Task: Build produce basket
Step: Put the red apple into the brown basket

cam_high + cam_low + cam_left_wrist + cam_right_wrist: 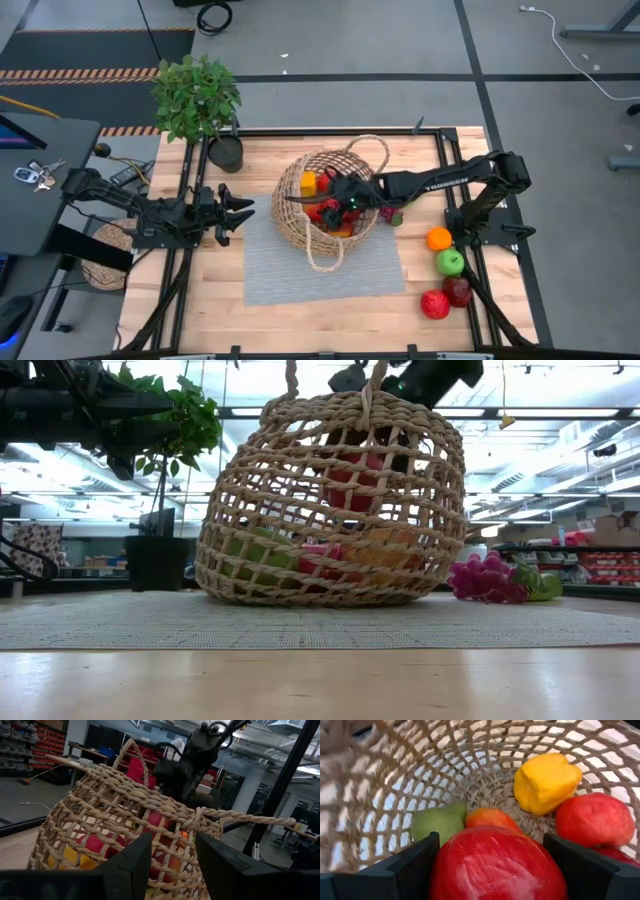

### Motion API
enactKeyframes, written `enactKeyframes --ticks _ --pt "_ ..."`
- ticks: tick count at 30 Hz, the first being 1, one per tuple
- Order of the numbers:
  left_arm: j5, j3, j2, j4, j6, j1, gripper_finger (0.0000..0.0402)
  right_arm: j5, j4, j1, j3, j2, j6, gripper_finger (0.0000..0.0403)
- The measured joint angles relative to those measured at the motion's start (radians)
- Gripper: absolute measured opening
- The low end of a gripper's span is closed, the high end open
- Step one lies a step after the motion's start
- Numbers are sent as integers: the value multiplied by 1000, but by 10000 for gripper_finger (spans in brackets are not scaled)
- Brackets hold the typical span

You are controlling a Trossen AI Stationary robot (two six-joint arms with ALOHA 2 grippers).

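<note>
Wicker basket sits near the middle of the wooden table, on the far part of a grey woven mat, with one loop handle toward the far edge and the other lying over the mat on the near side. Inside it, the right wrist view shows a yellow pepper, a green fruit, an orange piece between them and a red fruit at the side.

Above these, the right gripper reaches into the basket from the right side, its two dark fingers set wide and clamped on either flank of a large glossy red fruit (apple or pepper, hard to say which), held over the produce already lying on the basket floor.

Just beside the basket on its right, a bunch of purple grapes lies on the mat with something green against it. Farther right, near the right arm's base, an orange, a green apple and two red fruits wait on the bare wood.

Left gripper hovers at the mat's left edge, clear of the basket, its fingers partly spread around nothing and pointed at the basket wall. A potted green plant stands at the table's far left corner.
</note>
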Motion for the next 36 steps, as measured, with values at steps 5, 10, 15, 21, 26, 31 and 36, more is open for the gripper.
enactKeyframes --ticks 5,10,15,21,26,31,36 --pt "0 0 0 0 0 0 160 0 55 -3 -58 0 -38 356" --pt "0 0 0 0 0 0 160 -10 55 -20 -58 0 -39 381" --pt "0 0 0 0 0 0 160 -35 55 -36 -57 0 -56 396" --pt "0 0 0 0 0 0 160 -71 -66 -51 54 -5 -123 394" --pt "0 0 0 0 0 0 160 -42 -275 -27 232 -6 -164 392" --pt "0 0 0 0 0 0 160 48 -387 64 349 -7 -184 386" --pt "0 0 0 0 0 0 160 163 -416 209 373 -7 -166 377"
